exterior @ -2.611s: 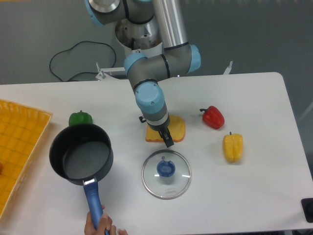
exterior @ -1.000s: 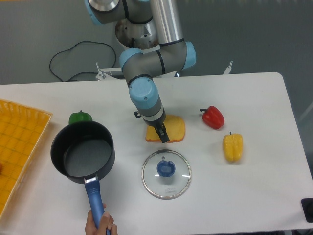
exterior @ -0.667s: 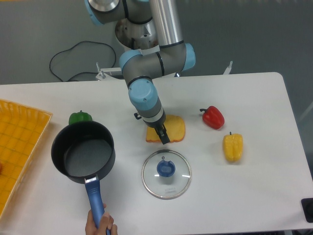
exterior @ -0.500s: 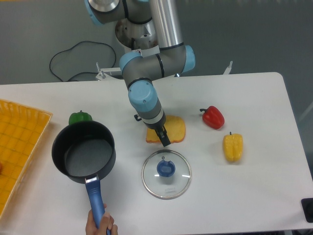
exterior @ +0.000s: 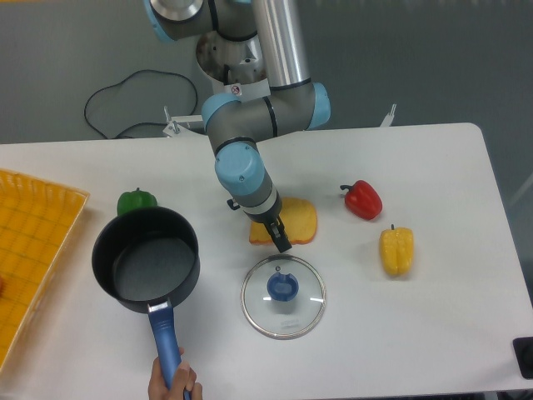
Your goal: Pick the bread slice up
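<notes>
Basically, my gripper point(exterior: 281, 242) sits at the bread slice's point(exterior: 296, 219) front-left edge; can't tell how far my jaws are open or whether they hold anything. Slice lies flat on the table point(exterior: 433, 175), above the glass lid point(exterior: 283, 296). Looks light, stiff, thin: I'd pinch across the crust edge.

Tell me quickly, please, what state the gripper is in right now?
Gripper: down at the bread slice; open or closed cannot be told from this view.
</notes>
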Controlling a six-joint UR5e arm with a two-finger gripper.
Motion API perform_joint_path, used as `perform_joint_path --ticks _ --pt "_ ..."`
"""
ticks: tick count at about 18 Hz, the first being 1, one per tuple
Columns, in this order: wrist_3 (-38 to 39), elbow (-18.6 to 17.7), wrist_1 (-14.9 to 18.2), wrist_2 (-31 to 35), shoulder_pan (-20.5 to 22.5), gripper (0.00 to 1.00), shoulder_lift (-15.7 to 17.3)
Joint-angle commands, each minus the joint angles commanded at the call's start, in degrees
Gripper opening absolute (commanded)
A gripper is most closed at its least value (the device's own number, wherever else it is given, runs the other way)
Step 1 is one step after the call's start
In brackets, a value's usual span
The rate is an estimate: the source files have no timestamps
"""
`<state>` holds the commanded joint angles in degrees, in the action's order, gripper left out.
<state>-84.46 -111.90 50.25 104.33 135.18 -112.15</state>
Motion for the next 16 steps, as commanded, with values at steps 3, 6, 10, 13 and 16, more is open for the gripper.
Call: perform_joint_path --ticks 3,6,10,13,16 --pt "0.52 1.59 3.19 -0.17 0.00 0.00 0.18" --pt "0.79 2.21 3.98 0.00 0.00 0.00 0.26" --pt "0.70 7.02 10.72 -0.53 0.00 0.00 2.11" --pt "1.84 12.91 17.15 -3.06 0.52 0.00 3.77" --pt "1.85 15.56 20.24 -4.92 1.49 0.00 5.36"
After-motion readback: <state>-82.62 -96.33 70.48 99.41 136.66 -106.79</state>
